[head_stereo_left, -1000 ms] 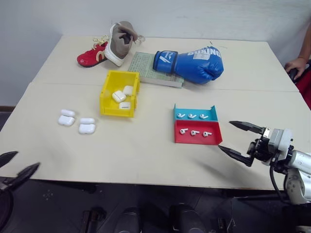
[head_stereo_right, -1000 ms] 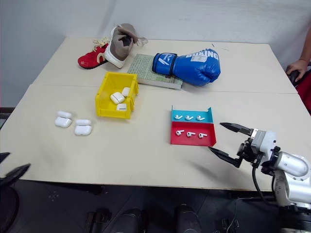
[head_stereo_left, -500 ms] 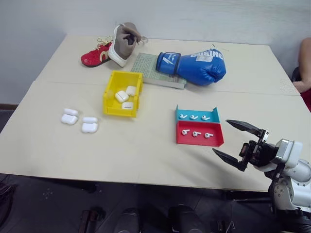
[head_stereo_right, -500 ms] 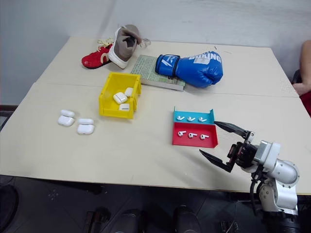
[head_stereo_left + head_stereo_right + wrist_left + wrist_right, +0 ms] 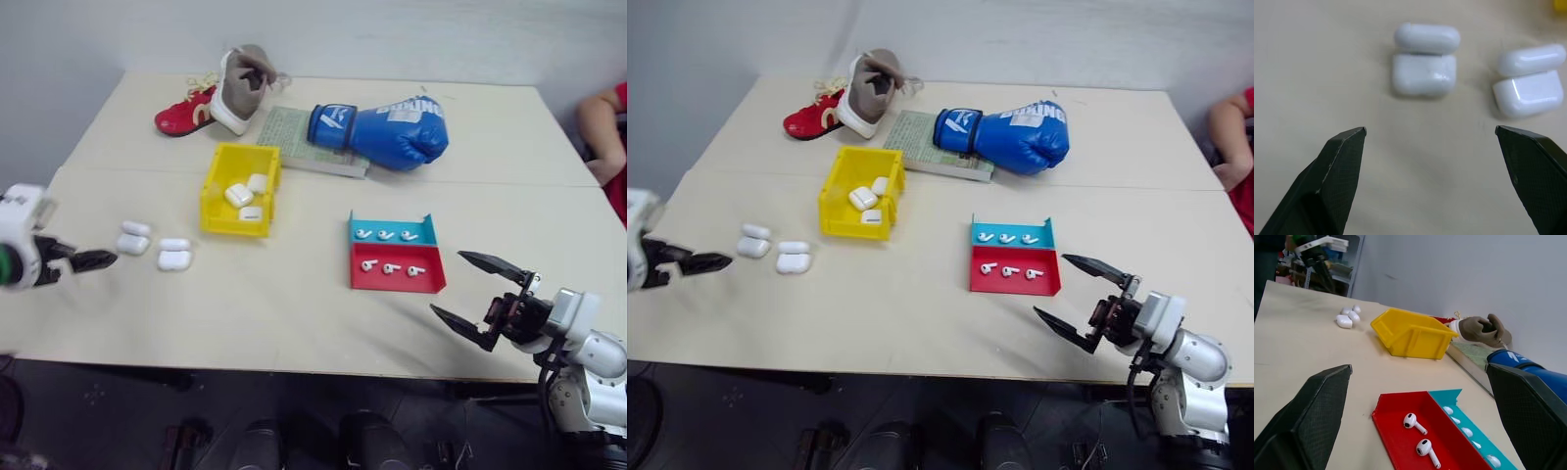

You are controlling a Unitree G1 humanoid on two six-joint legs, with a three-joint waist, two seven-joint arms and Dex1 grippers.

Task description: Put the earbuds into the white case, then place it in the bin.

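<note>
**Reaching toward the cases, both sets of jaws spread wide**

Spanning nearly the whole scene, the pale bench [image 5: 294, 304] carries everything. At its far side lies a blue boxing glove [image 5: 384, 129], resting partly on a green book [image 5: 306, 139]. Beside them to the left stand a grey and white shoe [image 5: 240, 86] and a red shoe [image 5: 184, 113] just next to it.

Nearer the middle sits the bin [image 5: 241, 189], bright yellow, with three white cases lying inside it. To its right, well apart, two shallow trays touch one another: a blue tray [image 5: 392, 230] behind and a red tray [image 5: 396, 269] in front. Each tray holds three of the earbuds [image 5: 391, 267], laid in a row.

On the bench left of the bin lie two more cases with lids flipped open: one white case [image 5: 174, 254] close to the bin and a second open case [image 5: 132, 238] just beside it.

The left gripper [image 5: 86, 260] hangs over the left edge of the bench, near the second open case and not touching it. Its jaws are spread wide and hold nothing; the left wrist view shows both open cases lying beyond the two black fingertips [image 5: 1347, 147]. The right gripper [image 5: 482, 296] hovers at the near right corner of the bench, near the red tray, jaws likewise spread wide and empty.

At the far right edge a person's arm [image 5: 600, 117] shows.
</note>
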